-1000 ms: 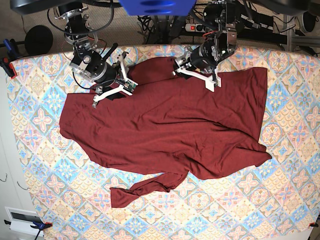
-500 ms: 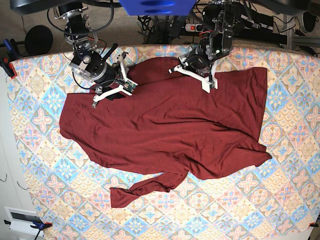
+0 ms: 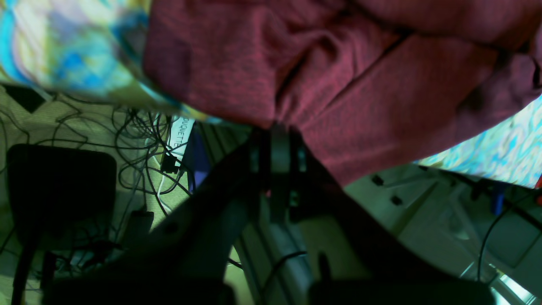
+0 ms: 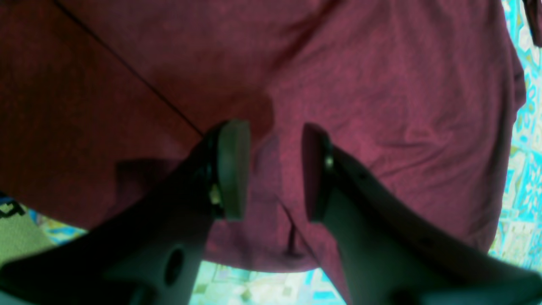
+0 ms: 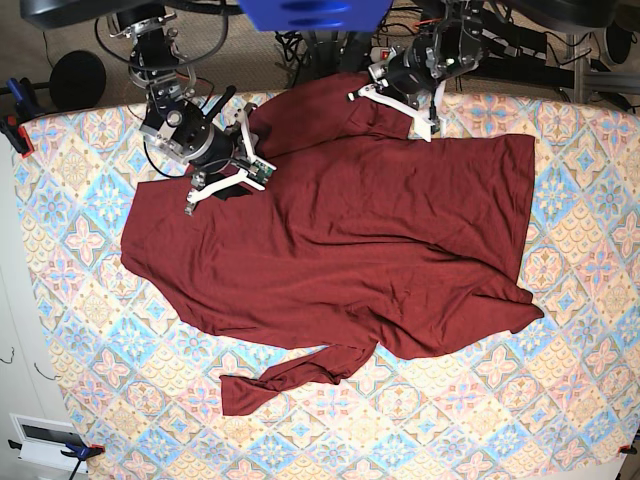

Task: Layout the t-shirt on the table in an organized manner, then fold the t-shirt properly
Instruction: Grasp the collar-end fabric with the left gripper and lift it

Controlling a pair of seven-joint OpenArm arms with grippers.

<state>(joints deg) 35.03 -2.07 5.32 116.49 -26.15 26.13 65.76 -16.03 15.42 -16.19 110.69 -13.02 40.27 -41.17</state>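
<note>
The base view looks straight down on the whole table; both wrist views sit close above the t-shirt, which all three share.

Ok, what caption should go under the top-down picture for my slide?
Left gripper lifts the maroon t-shirt by its far edge while the right gripper waits open.

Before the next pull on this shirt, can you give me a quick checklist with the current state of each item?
1. Left gripper shut on the t-shirt: ok.
2. Right gripper open over the fabric, nothing clamped: ok.
3. Shirt spread flat: not ok; wrinkled, with a twisted strip at the near edge.
4. Shirt fully on the table: not ok; the far edge is lifted past the table's far rim.
5. Which part the left gripper holds: cannot tell.
</note>
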